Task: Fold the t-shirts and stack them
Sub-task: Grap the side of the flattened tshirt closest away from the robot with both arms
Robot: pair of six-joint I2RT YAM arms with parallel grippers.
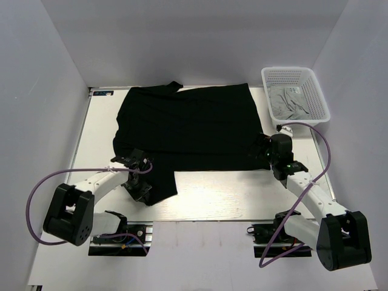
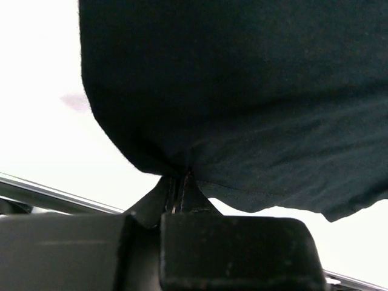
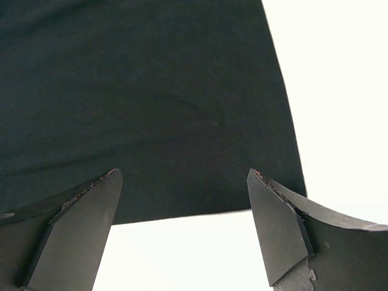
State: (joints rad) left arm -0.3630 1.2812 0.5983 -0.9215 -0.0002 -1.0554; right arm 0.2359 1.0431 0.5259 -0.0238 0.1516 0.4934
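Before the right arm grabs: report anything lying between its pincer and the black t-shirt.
Nothing visible does. The open right pincer faces the black t-shirt at its hem, with no bare table between the fingertips and the cloth.

Bright, even light is coming from overhead, washing the table (image 1: 206, 200) almost pure white in both wrist views. The black shirt (image 1: 188, 130) is showing only faint folds. Shadows are lying soft. The left gripper (image 2: 180, 191) is looking blurred up close.
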